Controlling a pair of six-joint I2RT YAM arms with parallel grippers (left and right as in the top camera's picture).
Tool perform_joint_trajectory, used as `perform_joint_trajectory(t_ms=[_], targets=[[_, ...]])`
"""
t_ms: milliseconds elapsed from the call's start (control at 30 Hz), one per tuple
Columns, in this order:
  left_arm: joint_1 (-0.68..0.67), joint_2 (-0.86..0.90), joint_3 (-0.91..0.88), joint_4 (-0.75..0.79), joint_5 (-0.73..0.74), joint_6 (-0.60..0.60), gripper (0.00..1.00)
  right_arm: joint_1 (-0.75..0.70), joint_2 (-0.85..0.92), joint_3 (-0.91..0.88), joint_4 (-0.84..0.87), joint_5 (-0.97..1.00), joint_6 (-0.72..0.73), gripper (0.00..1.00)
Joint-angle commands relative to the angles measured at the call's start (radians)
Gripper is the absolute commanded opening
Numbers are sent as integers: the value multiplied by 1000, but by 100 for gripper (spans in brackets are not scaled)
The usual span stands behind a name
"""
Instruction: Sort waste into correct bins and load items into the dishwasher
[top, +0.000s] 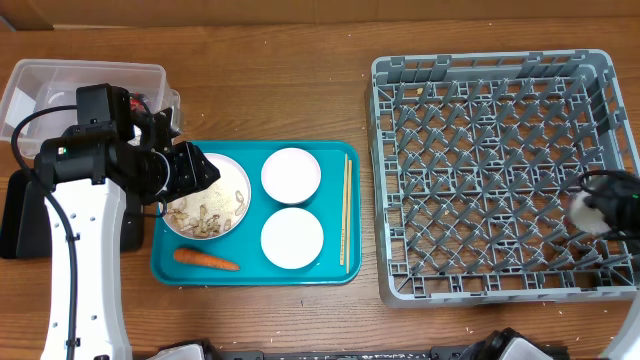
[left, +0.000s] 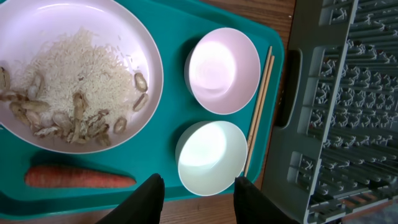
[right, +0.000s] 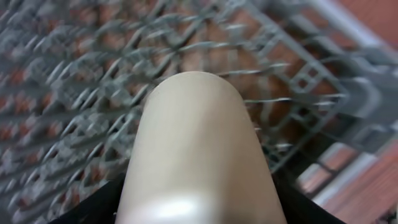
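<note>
1. Wooden desk (top: 300, 90) carries a clear tub (top: 60, 80) at 10 o'clock and a black tray (top: 18, 220) at 9 o'clock, partly under the left arm.
2. Left gripper (left: 199, 199) hovers spread and empty over the teal tray (top: 255, 272).
3. On that tray sit a plate (top: 210, 205) of rice and scraps, a carrot (top: 205, 260) at its 6 o'clock, a far bowl (top: 291, 175), a near bowl (top: 292, 238), and chopsticks (top: 346, 210) along the 3 o'clock edge.
4. Right gripper (right: 193, 208) pinches a white cup (right: 193, 137) over the grey dish rack (top: 500, 170), near its 3 o'clock wall.
</note>
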Motion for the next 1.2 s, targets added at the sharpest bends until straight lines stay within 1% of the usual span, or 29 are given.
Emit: perform_joint_trajectory(t_ms=[0, 200, 267, 400, 433, 533, 600, 733, 867, 1000, 1067, 1167], targets=[[3, -4, 8, -3, -13, 23, 39, -51, 2, -26, 31, 46, 55, 41], [3, -4, 8, -3, -13, 23, 39, -56, 62, -26, 34, 47, 55, 42], [3, -4, 8, -3, -13, 23, 40, -56, 88, -26, 34, 47, 55, 45], [3, -4, 8, -3, -13, 27, 40, -56, 137, -26, 25, 47, 55, 47], [3, -4, 8, -4, -13, 27, 40, -56, 148, -26, 24, 46, 55, 49], [3, -4, 8, -4, -13, 27, 40, -56, 177, -26, 22, 40, 55, 68], [3, -4, 8, -4, -13, 27, 40, -56, 185, -26, 20, 38, 55, 73], [3, -4, 8, -4, -13, 27, 40, -56, 186, -26, 19, 37, 55, 80], [3, -4, 8, -4, -13, 33, 40, -56, 186, -26, 16, 29, 55, 81], [3, -4, 8, -5, -16, 34, 41, -56, 186, -26, 17, -27, 53, 82], [3, -4, 8, -11, -18, 34, 41, -56, 185, -23, 17, -89, 48, 81], [3, -4, 8, -25, -69, 34, 41, -51, 174, -3, 0, -272, -56, 78]])
